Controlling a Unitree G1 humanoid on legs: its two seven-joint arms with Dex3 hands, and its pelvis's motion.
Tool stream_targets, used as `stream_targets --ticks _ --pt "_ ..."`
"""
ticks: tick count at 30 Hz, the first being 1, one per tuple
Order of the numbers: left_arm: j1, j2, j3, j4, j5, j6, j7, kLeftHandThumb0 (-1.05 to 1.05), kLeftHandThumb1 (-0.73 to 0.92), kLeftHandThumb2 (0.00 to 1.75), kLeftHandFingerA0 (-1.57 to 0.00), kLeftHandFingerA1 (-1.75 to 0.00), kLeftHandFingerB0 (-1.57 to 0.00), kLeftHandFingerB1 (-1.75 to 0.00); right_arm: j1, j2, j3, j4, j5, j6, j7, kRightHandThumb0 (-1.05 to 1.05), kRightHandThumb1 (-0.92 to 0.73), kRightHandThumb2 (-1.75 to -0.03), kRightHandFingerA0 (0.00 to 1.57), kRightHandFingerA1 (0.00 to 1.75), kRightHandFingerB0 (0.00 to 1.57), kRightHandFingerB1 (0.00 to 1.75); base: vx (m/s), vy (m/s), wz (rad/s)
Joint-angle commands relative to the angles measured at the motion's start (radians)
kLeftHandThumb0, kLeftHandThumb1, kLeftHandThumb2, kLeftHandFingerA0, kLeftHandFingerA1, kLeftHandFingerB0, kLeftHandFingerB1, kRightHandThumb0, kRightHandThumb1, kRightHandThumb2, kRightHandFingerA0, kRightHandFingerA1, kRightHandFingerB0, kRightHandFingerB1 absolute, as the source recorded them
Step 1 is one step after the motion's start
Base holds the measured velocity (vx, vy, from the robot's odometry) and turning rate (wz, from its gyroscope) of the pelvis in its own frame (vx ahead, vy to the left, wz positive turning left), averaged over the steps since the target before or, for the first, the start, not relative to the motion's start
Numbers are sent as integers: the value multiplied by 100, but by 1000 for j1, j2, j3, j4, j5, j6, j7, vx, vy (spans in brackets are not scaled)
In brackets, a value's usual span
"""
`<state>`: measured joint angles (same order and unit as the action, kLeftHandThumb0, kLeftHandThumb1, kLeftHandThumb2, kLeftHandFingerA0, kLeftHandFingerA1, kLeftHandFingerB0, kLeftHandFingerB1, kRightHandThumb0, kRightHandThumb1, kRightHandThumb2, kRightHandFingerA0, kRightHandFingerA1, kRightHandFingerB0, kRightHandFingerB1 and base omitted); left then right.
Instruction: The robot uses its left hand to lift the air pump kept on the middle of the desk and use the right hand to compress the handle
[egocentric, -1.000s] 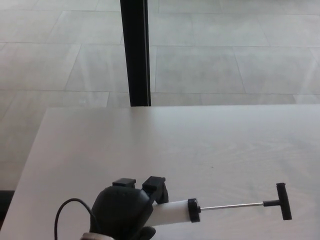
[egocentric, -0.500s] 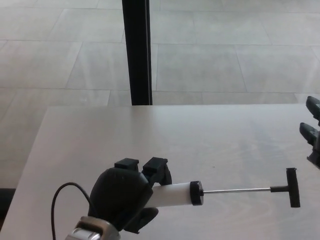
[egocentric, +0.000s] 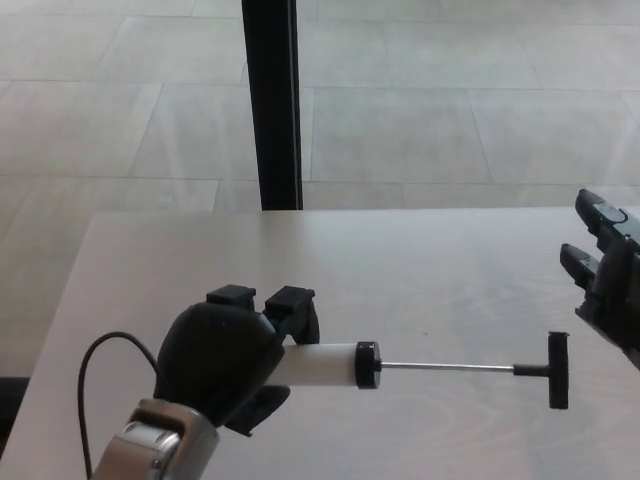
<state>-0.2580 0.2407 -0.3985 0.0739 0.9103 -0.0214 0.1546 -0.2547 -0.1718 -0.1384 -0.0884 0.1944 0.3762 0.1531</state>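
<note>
The air pump (egocentric: 325, 364) has a white barrel with a black end cap, a thin metal rod drawn out to the right, and a black T-handle (egocentric: 557, 370). My left hand (egocentric: 225, 360) is shut on the barrel's left end and holds the pump level above the pale desk (egocentric: 430, 280). My right hand (egocentric: 605, 280) comes in at the right edge, open, fingers apart, a little above and right of the T-handle without touching it.
A black vertical post (egocentric: 272, 100) stands behind the desk's far edge against a tiled floor. A black cable (egocentric: 90, 385) loops beside my left wrist. The desk's left edge runs near my left arm.
My left hand has raised the pump and carried it slightly left. My right hand has come further into view from the right edge, nearer the T-handle.
</note>
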Motion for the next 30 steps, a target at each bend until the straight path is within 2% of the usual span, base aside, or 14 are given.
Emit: stream_targets --ticks 1,9,14,23,24,25,26,27,30 --pt "-22 22 26 -2 -30 -6 -7 -3 49 120 -87 -175 -72 -161 17 24 2 -43 2 68 -41 -103 -92 -131 0 16 0 3 0 0 0" --pt "-39 8 67 12 -73 0 3 -1 49 118 -94 -175 -74 -165 47 43 -16 -92 26 113 -50 -105 -92 -131 0 12 0 0 0 0 0" --pt "-49 -10 71 19 -74 9 5 -1 52 115 -93 -175 -73 -165 39 72 -18 -114 38 131 -63 -102 -92 -130 0 11 0 2 0 0 0" --pt "-44 -5 50 49 -48 8 29 -1 46 126 -96 -175 -75 -159 6 91 5 -139 24 176 -89 -103 -92 -132 0 7 0 0 0 0 0" --pt "-45 -7 54 51 -55 11 25 -2 47 121 -127 -149 -103 -132 3 99 8 -137 24 175 -93 -102 -92 -131 0 7 0 1 0 0 0" --pt "-44 -11 55 47 -54 26 15 -3 47 121 -128 -150 -103 -132 -1 117 5 -138 36 181 -99 -103 -92 -131 0 7 0 1 0 0 0" --pt "-44 -11 55 48 -54 26 15 -3 47 121 -128 -150 -103 -132 -1 118 4 -139 35 183 -99 -103 -92 -131 0 7 0 1 0 0 0" --pt "-42 -7 49 49 -42 22 24 -1 46 124 -94 -175 -74 -164 -4 119 16 -134 29 172 -92 -99 -92 -131 0 11 0 4 0 0 0" --pt "-42 -5 41 54 -39 15 26 -2 45 125 -91 -175 -74 -161 -12 126 23 -130 30 161 -87 -102 -92 -130 0 9 0 2 0 0 0"
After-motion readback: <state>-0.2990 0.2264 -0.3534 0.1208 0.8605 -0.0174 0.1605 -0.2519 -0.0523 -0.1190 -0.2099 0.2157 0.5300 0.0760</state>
